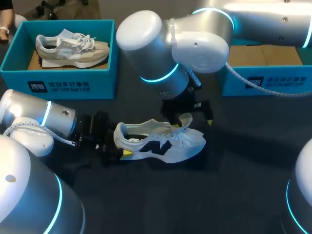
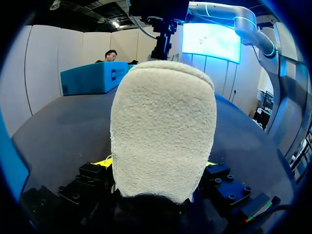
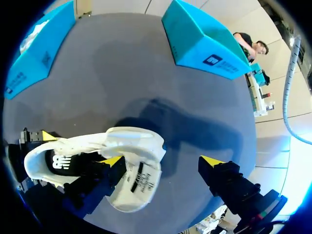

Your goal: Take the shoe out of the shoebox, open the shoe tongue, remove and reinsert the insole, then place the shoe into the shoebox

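Far to the left of the shoe point(image 1: 163, 144), behind it, the left shoebox point(image 1: 58, 80) is seen with a second shoe point(image 1: 70, 48) lying inside.

At the shoe's heel point(image 2: 163, 126) the left gripper point(image 1: 118, 147) is placed. Its yellow tips are pressed against the heel from both sides, so the shoe is taken to be clamped there. The shoe itself stands upright on the table point(image 1: 243, 185), between the two boxes and outside both.

Over the shoe's laces the right gripper point(image 3: 162, 163) is spread wide and nothing is gripped. One finger lies against the raised tongue point(image 3: 141, 183), the other stands clear of the shoe over bare table.

Far to the right of the shoe stands the right shoebox point(image 1: 263, 80), in which only a cardboard floor is seen.

The shoe is judged light, with a soft, yielding upper and a firmer heel. The heel is the sound place for a steady hold, and the floppy tongue is best pinched by its free edge. The insole point(image 3: 61, 163) is expected to bend readily.

Only the padded heel is shown by the left wrist view. The open mouth, the insole and the free finger are given most clearly by the right wrist view. Both boxes' contents are shown only by the head view.
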`<act>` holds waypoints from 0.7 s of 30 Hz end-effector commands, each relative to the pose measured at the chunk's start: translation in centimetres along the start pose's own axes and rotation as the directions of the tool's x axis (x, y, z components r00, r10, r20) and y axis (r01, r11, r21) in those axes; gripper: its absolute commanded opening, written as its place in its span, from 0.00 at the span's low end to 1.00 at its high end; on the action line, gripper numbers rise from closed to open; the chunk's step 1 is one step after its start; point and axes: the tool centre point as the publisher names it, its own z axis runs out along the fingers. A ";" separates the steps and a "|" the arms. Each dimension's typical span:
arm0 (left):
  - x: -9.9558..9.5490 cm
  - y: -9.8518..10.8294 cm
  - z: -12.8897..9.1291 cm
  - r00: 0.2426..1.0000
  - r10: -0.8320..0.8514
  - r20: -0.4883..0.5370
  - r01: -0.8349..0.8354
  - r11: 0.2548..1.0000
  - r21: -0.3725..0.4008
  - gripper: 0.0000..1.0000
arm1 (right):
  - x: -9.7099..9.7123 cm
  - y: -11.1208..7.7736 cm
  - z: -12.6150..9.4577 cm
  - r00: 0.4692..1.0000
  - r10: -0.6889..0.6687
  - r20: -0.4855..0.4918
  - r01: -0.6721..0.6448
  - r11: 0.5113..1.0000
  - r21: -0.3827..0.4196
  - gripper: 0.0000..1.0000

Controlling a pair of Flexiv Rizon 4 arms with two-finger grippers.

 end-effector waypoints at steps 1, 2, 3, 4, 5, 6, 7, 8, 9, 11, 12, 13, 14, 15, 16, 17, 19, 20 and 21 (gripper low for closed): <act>0.0 0.0 -0.1 1.000 -0.001 0.000 0.001 1.000 -0.004 0.00 | 0.2 -0.4 -1.7 0.975 0.221 0.000 -0.221 0.974 -0.050 1.00; 0.0 0.0 -0.1 1.000 -0.001 0.000 0.001 1.000 -0.004 0.00 | 0.2 -0.2 -2.0 0.976 0.217 -0.005 -0.217 0.974 -0.058 1.00; 0.0 0.0 -0.1 1.000 -0.001 0.000 0.001 1.000 -0.004 0.00 | 0.3 -0.1 -2.3 0.978 0.209 -0.009 -0.210 0.976 -0.066 1.00; 0.0 0.0 -0.1 1.000 -0.001 0.000 0.001 1.000 -0.004 0.00 | 0.3 0.0 -2.5 0.979 0.204 -0.013 -0.204 0.976 -0.071 1.00; 0.0 0.0 -0.1 1.000 -0.001 0.000 0.001 1.000 -0.004 0.00 | 0.6 0.3 -3.0 0.984 0.176 -0.034 -0.179 0.980 -0.085 1.00; 0.0 0.0 -0.1 1.000 -0.001 0.000 0.001 1.000 -0.004 0.00 | 0.9 0.5 -3.4 0.988 0.143 -0.055 -0.148 0.984 -0.103 1.00; 0.0 0.0 -0.1 1.000 -0.001 0.000 0.001 1.000 -0.004 0.00 | 1.3 0.6 -3.9 0.993 0.096 -0.072 -0.104 0.987 -0.125 1.00; 0.0 0.0 -0.1 1.000 -0.001 0.000 0.001 1.000 -0.004 0.00 | 1.6 0.7 -4.1 0.994 0.061 -0.086 -0.073 0.987 -0.142 1.00; 0.0 0.0 -0.1 1.000 -0.001 0.000 0.001 1.000 -0.004 0.00 | 2.1 0.8 -4.6 0.995 -0.014 -0.096 -0.003 0.985 -0.174 1.00; 0.0 0.0 -0.1 1.000 -0.001 0.000 0.001 1.000 -0.004 0.00 | 2.9 0.9 -5.2 0.989 -0.106 -0.100 0.082 0.972 -0.219 1.00; 0.0 0.0 -0.1 1.000 -0.001 0.000 0.001 1.000 -0.004 0.00 | 3.3 0.9 -5.5 0.982 -0.162 -0.094 0.136 0.962 -0.235 1.00; 0.0 0.0 -0.1 1.000 -0.001 0.000 0.001 1.000 -0.004 0.00 | 3.9 0.8 -6.0 0.969 -0.228 -0.095 0.196 0.944 -0.265 1.00; 0.0 0.0 -0.1 1.000 -0.001 0.000 0.001 1.000 -0.004 0.00 | 4.3 0.7 -6.3 0.957 -0.277 -0.087 0.243 0.929 -0.279 1.00; 0.0 0.0 -0.1 1.000 -0.001 0.000 0.001 1.000 -0.004 0.00 | 4.8 0.6 -6.6 0.942 -0.327 -0.077 0.292 0.909 -0.297 1.00; 0.0 0.0 -0.1 1.000 -0.001 0.000 0.001 1.000 -0.004 0.00 | 5.3 0.5 -6.9 0.924 -0.374 -0.076 0.334 0.889 -0.315 1.00; 0.0 0.0 -0.1 1.000 -0.001 0.000 0.001 1.000 -0.004 0.00 | 5.6 0.4 -7.2 0.908 -0.411 -0.078 0.367 0.872 -0.326 1.00; 0.0 0.0 -0.1 1.000 -0.001 0.000 0.001 1.000 -0.004 0.00 | 6.2 0.2 -7.7 0.874 -0.481 -0.065 0.431 0.831 -0.352 1.00; 0.0 0.0 -0.1 1.000 -0.001 0.000 0.001 1.000 -0.004 0.00 | 6.4 0.0 -7.9 0.857 -0.511 -0.065 0.457 0.811 -0.365 1.00; 0.0 0.0 -0.1 1.000 -0.001 0.000 0.001 1.000 -0.004 0.00 | 6.6 0.0 -8.1 0.840 -0.540 -0.058 0.484 0.792 -0.372 1.00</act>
